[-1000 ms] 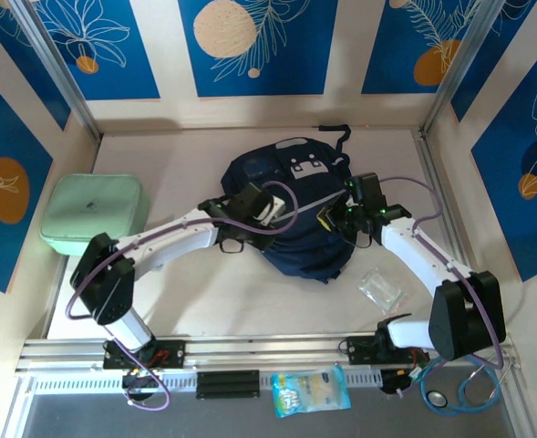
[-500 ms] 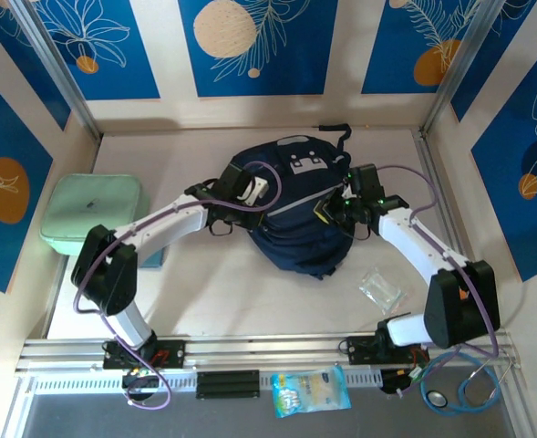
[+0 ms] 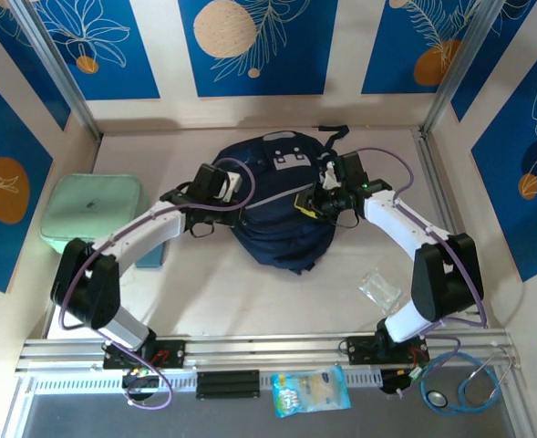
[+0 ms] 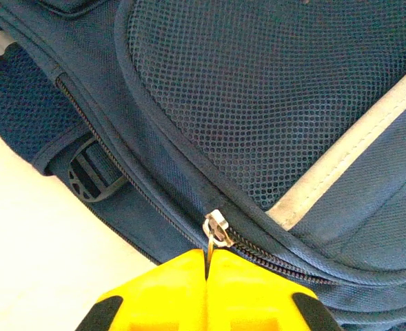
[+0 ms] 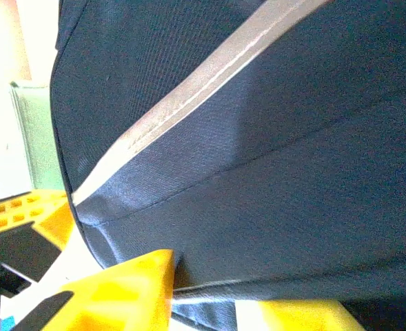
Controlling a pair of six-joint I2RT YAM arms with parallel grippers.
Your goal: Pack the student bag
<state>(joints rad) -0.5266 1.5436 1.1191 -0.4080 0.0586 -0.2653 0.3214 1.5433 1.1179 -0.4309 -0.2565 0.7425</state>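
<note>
Mid-bench, toward the far edge: the student bag [image 3: 282,210] lies flat on the bench [image 3: 204,292], with its grey-white patch and black top handle turned to the far edge and its bottom toward the near edge.

Left claw [image 3: 236,193]: at the bag's left flank. In the wrist view my left claw [image 4: 208,265] has its yellow fingers [image 4: 168,289] pressed together with no gap, and the metal zipper pull [image 4: 216,231] is pinched between the tips. The slider sits on the curved zip line under the mesh panel [image 4: 258,89]. A pale grey stripe [image 4: 347,158] runs diagonally across the fabric to the right of it. A dark plastic buckle [image 4: 92,176] lies against the bag's lower edge on the left, touching the bench.

Right claw [image 3: 312,203]: at the bag's right flank, across from the left one. In its wrist view my right claw [image 5: 203,296] has its jaws narrowly apart. Navy fabric of the bag [image 5: 271,172] runs down into the gap between the yellow fingers [image 5: 120,289]. I cannot tell whether the pads press on that fabric.

Other items:
- mint green case [image 3: 95,219], at the left edge of the bench, well apart from the bag.
- clear plastic packet [image 3: 380,289], toward the near right corner, apart from both the bag and my right arm.
</note>
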